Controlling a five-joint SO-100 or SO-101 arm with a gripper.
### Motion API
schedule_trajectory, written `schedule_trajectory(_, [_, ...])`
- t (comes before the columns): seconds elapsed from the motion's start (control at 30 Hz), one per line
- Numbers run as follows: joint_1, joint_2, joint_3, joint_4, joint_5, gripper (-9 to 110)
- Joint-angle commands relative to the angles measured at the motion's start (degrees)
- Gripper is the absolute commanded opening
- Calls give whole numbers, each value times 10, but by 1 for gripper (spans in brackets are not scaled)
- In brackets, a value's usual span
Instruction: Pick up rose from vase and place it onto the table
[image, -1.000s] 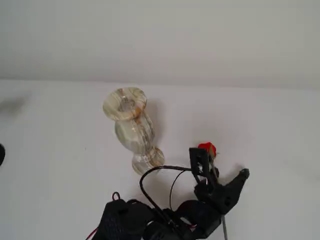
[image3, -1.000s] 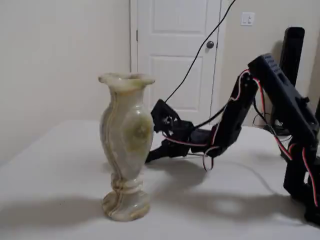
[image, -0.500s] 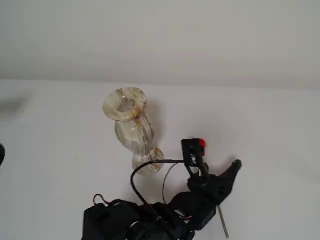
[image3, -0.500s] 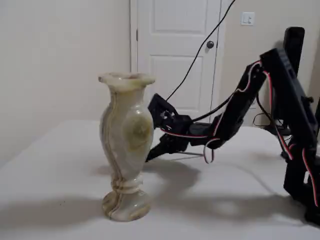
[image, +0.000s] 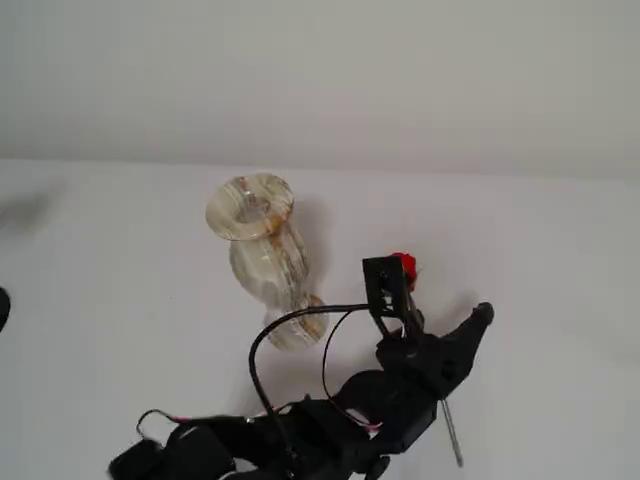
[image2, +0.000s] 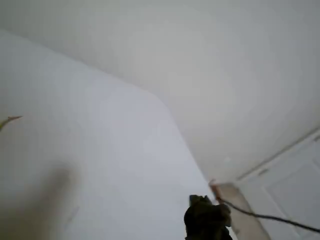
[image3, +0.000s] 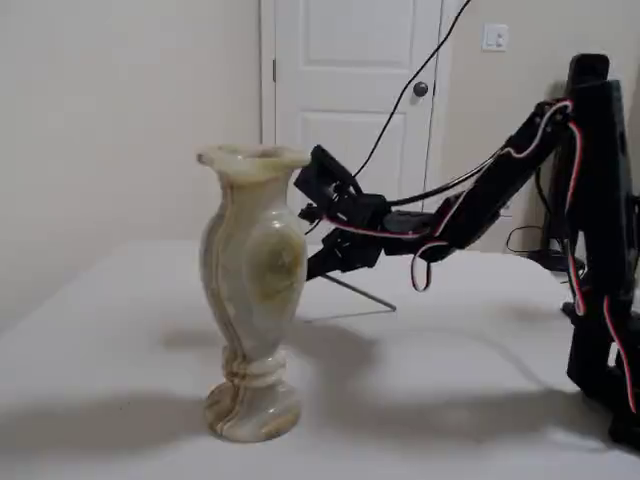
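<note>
The marbled cream-and-tan vase (image: 262, 250) stands upright on the white table (image: 120, 300) and holds nothing; it fills the foreground of the other fixed view (image3: 250, 290). My gripper (image: 440, 322) is to the right of the vase and apart from it, shut on the rose. The red rosebud (image: 403, 265) shows beside the wrist camera, and the thin stem (image: 452, 435) sticks out below the jaws. From the side the stem (image3: 360, 293) slants down toward the table (image3: 450, 360) behind the vase, and the bud is hidden. The wrist view shows mostly bare table (image2: 100, 150) and wall.
The black arm and its cables (image: 300, 430) lie along the near edge, and a cable loop (image: 270, 335) passes close to the vase's foot. The arm's base post (image3: 600, 250) stands at the right. A white door (image3: 350, 60) is behind the table.
</note>
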Motion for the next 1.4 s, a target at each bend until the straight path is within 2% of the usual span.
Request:
schedule_trajectory(0.0, [-7,123,10,52,30,46])
schedule_trajectory(0.23, [-25,272,4,228,91,38])
schedule_trajectory(0.4, [-13,325,5,324,92,20])
schedule_trajectory(0.53, [-5,323,4,322,77,4])
schedule_trajectory(0.6, [-4,323,4,323,67,0])
schedule_trajectory(0.7, [-6,325,4,323,69,0])
schedule_trajectory(0.73, [-8,327,4,322,78,3])
schedule_trajectory(0.83, [-11,333,7,327,92,29])
schedule_trajectory(0.9, [-15,335,10,323,108,35])
schedule_trajectory(1.07, [-15,318,19,323,89,37])
schedule_trajectory(1.23, [-16,256,65,239,27,37])
schedule_trajectory(1.37, [-20,192,16,220,25,37])
